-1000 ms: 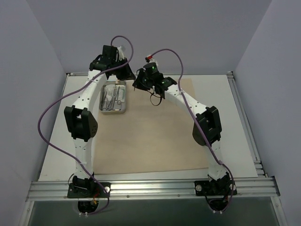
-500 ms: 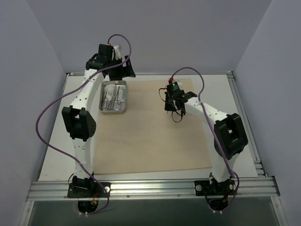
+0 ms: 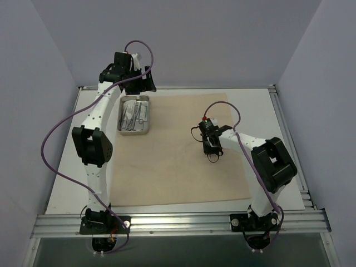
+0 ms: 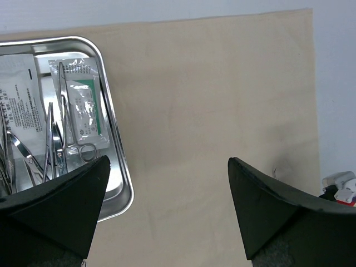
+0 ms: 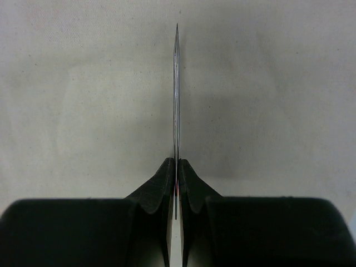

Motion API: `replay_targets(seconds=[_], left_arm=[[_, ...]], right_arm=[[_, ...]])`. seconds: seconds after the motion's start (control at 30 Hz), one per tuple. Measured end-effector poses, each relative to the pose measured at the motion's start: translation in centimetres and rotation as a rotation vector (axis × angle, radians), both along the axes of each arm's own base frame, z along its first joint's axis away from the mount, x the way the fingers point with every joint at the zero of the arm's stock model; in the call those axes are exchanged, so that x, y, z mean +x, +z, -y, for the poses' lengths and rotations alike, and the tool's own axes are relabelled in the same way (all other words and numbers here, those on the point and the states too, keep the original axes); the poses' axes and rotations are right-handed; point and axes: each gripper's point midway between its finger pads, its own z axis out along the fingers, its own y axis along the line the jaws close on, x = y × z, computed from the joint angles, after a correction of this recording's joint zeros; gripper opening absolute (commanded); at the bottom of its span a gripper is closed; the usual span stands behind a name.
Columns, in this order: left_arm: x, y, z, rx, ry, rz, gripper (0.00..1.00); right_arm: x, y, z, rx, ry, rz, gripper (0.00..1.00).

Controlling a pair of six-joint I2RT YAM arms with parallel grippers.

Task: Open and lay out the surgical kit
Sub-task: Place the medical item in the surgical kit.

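- The left clear packet (image 4: 19, 94) in the steel tray (image 4: 114, 161) carried dense rows of small black print; no word of it could be made out.
- The second clear packet (image 4: 83, 103) beside it bore a green panel and fine dark print, perhaps a product line along its top, too small to read.
- No text, number or brand was legible in any view.
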Motion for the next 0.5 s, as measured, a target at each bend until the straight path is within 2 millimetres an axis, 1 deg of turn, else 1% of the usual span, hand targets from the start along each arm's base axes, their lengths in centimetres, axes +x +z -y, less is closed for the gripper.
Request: replay_targets(seconds=[0.03,0.13,0.3,0.43,0.5], left_arm=[[0.01,0.00,-0.01,0.001,0.001,0.000,0.96],[0.03,-0.02,-0.06,0.003,0.002,0.001,0.96],[0.04,-0.02,-0.09,0.004,0.003,0.001,0.96],[0.04,-0.02,-0.09,0.004,0.003,0.001,0.96],[0.04,-0.02,-0.09,0.003,0.003,0.001,0.96]], right_arm=[[-0.01,-0.26,-0.05,-0.008,0.005,-0.004,0.03],[0.04,-0.96,-0.21,-0.031,0.023,-0.014,0.06],[0.26,-0.93,-0.39,-0.035,0.038,-0.003,0.08],[0.36,-0.96,-0.30,-0.035,0.037,-0.002,0.16],[0.43,-0.96,-0.25,-0.032,0.036,-0.002,0.17]])
